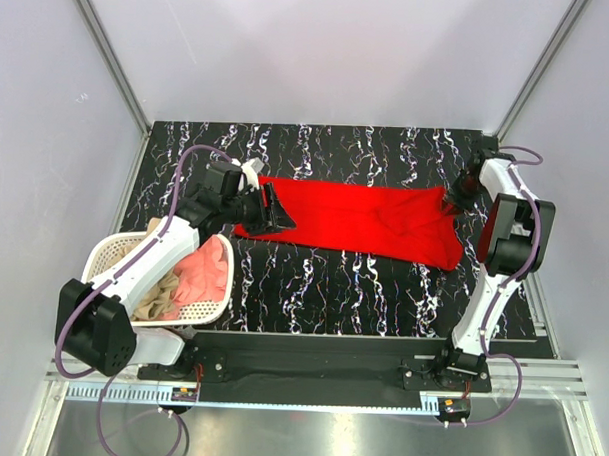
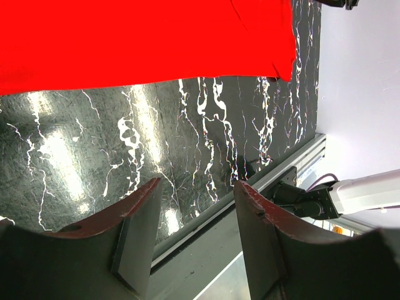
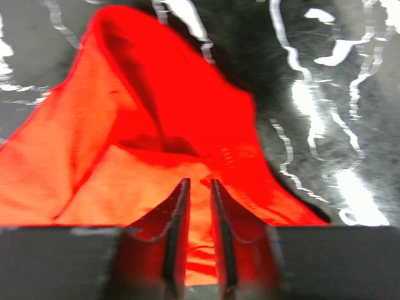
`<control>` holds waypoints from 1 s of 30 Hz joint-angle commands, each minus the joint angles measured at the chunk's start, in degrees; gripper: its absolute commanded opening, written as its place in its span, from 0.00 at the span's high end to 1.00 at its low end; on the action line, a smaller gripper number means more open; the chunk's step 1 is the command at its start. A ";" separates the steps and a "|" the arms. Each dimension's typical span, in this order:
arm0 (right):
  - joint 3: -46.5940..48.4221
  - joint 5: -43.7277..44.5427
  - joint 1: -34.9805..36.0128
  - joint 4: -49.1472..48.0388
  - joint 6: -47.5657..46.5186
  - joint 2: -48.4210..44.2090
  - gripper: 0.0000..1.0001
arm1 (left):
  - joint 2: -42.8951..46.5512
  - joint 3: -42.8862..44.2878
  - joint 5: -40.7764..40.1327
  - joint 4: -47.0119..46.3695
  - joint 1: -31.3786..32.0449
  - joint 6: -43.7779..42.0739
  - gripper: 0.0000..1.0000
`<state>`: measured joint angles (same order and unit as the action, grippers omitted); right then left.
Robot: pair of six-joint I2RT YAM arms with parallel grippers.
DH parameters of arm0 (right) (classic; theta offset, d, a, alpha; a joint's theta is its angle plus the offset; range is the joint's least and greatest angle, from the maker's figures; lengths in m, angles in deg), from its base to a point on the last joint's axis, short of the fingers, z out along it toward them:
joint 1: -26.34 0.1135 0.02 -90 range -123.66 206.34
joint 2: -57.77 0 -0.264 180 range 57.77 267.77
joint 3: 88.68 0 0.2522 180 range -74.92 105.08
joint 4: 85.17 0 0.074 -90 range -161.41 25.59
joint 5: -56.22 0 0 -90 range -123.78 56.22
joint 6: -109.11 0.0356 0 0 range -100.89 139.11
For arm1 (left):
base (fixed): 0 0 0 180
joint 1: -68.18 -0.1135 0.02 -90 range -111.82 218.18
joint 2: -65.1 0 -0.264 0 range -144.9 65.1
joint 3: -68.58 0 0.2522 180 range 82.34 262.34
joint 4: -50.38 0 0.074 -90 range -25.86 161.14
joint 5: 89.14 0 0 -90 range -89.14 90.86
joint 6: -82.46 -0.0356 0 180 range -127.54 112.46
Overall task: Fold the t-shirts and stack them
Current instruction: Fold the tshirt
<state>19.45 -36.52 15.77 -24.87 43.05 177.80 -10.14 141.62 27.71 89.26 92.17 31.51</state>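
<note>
Top external view, red t-shirt (image 1: 365,222): spread on dark worktop (image 1: 333,279), long axis left to right, right end nearer; collar and sleeves hard to make out. Left claw (image 1: 273,209) at its left end, released, empty. Right claw (image 1: 454,201) on far right corner; narrow slit over cloth, grasp impossible to tell. Salmon-pink t-shirt (image 1: 205,270) and tan t-shirt (image 1: 164,298) in basket (image 1: 210,310), partly hidden under left arm (image 1: 159,245).

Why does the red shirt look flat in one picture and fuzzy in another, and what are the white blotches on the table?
Left wrist view: the red shirt is so saturated its folds vanish, and glare adds bright patches to the glossy, white-veined table. Right wrist view: very close, so the cloth and the right fingers blur. Top view: evenly lit, sharp.
</note>
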 commanded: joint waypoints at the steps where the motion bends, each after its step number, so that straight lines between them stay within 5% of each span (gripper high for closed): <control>1: 3.02 -4.44 -0.15 -0.75 1.54 -0.49 0.72 | -0.25 1.53 1.54 -2.01 -0.26 -0.55 0.46; 5: 0.39 -6.66 0.72 -3.82 4.79 -4.17 0.58 | -0.69 2.06 0.31 -1.49 -0.26 -1.78 0.46; 9: -0.68 -6.93 2.13 -1.73 7.87 -3.75 0.55 | -1.31 4.87 -3.64 2.29 -0.26 -7.21 0.46; 20: 9.33 12.49 6.70 2.67 18.41 10.73 0.47 | 0.27 6.98 -11.29 9.50 0.09 -13.03 0.45; 26: 31.45 21.02 6.70 6.09 9.14 25.48 0.46 | 0.19 9.18 -18.40 15.30 1.93 -16.45 0.42; 30: 55.63 16.30 6.96 6.11 0.33 35.26 0.39 | -1.57 11.99 -23.85 17.68 4.40 -19.35 0.36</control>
<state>63.99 -21.59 22.72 -17.81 51.62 207.00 -11.78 149.49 10.14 105.31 95.01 15.99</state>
